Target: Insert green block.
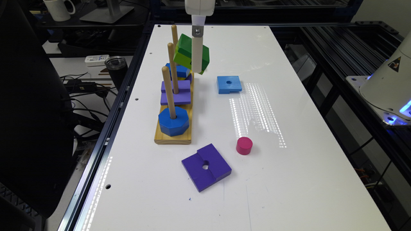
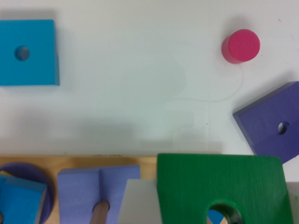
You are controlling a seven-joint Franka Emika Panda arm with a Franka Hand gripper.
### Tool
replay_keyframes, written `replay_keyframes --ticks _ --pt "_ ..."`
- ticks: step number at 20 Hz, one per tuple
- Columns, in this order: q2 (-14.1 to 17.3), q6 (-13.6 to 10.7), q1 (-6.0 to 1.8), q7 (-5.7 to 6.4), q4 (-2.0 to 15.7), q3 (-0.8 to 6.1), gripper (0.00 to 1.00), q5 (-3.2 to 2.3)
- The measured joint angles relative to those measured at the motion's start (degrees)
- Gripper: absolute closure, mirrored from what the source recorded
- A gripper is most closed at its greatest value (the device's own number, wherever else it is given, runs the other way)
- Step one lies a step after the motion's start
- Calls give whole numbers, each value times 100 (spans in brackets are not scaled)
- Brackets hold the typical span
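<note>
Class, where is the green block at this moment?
In the exterior view the green block is held tilted in the air by the gripper, beside the upper ends of the wooden pegs, above the pegboard's far end.

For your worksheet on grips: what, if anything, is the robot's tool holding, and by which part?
The tool holds the green block, lifted and tilted beside the pegs, gripped across its sides with one finger flat against a side face.

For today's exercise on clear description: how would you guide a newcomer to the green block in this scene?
Start at the white table and find the wooden base with three upright pegs. Above its far end, the white gripper holds a thick square wooden green block, tilted in the air. It alone is green and lifted; the others are blue, purple or pink.
</note>
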Motion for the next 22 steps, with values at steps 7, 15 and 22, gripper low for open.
replay_keyframes --ticks 7,15,22 --pt "0 22 -30 -22 9 -3 100 0" --pt "13 105 -58 -51 27 5 100 0" --pt "73 171 -56 -46 71 75 100 14"
